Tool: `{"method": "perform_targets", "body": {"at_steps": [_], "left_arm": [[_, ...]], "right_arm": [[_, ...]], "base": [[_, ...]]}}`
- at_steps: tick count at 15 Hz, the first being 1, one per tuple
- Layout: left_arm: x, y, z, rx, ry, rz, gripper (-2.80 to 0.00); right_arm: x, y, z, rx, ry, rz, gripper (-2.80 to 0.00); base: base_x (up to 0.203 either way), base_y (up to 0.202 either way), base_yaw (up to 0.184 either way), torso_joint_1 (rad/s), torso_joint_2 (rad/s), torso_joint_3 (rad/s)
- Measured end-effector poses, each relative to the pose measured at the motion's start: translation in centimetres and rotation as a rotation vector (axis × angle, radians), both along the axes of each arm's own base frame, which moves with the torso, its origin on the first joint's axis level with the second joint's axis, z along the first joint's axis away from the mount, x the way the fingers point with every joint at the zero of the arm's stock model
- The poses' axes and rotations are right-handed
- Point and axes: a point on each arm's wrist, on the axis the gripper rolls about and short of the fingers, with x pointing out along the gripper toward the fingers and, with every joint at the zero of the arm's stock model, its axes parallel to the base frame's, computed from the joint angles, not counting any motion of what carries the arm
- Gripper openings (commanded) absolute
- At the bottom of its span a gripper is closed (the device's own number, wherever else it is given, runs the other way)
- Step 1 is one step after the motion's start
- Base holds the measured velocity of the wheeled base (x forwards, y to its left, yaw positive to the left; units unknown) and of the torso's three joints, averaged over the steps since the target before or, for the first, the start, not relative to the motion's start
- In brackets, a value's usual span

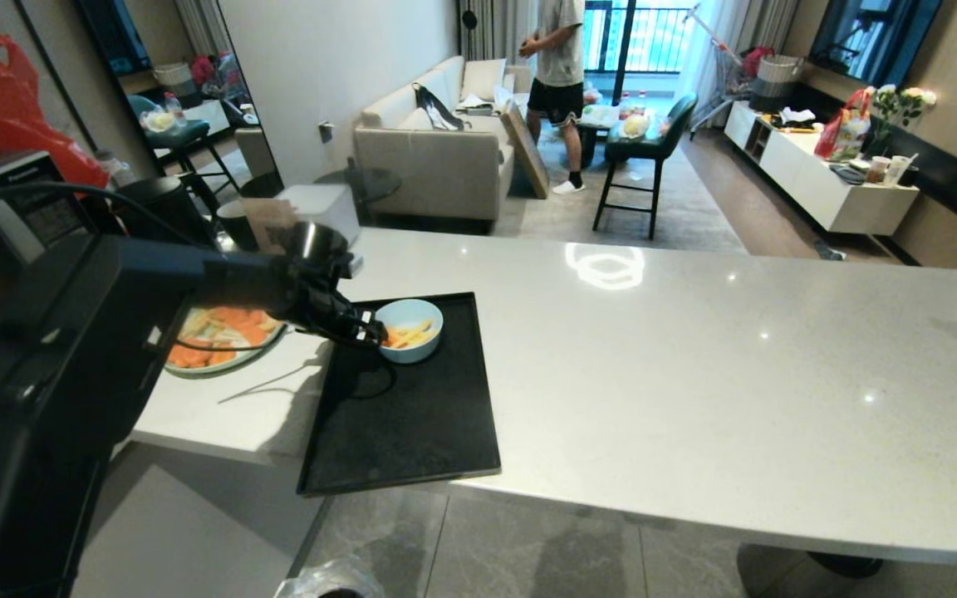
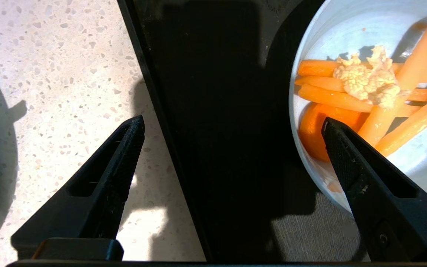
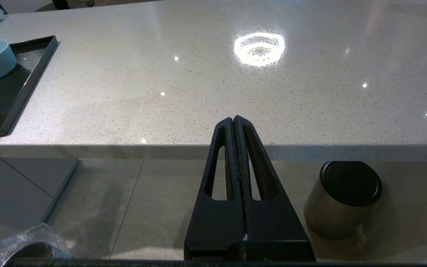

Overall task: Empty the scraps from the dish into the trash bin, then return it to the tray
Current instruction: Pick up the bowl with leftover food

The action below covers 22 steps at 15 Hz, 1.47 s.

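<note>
The left gripper (image 1: 369,329) has its fingers wide apart beside the dish (image 1: 409,330) of scraps (image 2: 365,96), which sits on the black tray (image 1: 412,423). The tray lies on a speckled white counter (image 1: 694,357). Behind are a sofa (image 1: 433,149) and a person (image 1: 557,83).

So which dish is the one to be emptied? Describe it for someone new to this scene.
On the long pale stone counter lies a black tray. At its far end sits a small pale-blue bowl holding orange strips, unlike the wide green plate of orange slices left of the tray.
</note>
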Motion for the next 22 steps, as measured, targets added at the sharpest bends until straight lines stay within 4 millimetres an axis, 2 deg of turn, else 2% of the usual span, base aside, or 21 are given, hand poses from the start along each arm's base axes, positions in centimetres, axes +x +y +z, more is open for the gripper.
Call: {"method": "perform_targets", "body": {"at_steps": [1,13,22], "left_arm": [[0.0,0.0,-0.1,0.005,0.001,0.003,-2.8],[0.2,-0.2,-0.5,0.0,0.006,-0.006,-2.8],[-1.1,-0.4,1.4,-0.007,-0.005,-0.009,-2.8]], "right_arm": [[0.0,0.0,0.0,0.0,0.0,0.0,-2.8],[0.0,0.0,0.0,0.0,0.0,0.0,-2.8],[0.0,0.0,0.0,0.0,0.0,0.0,-2.8]], "base": [[0.0,0.0,0.0,0.0,0.0,0.0],[0.0,0.0,0.0,0.0,0.0,0.0],[0.0,0.0,0.0,0.0,0.0,0.0]]}}
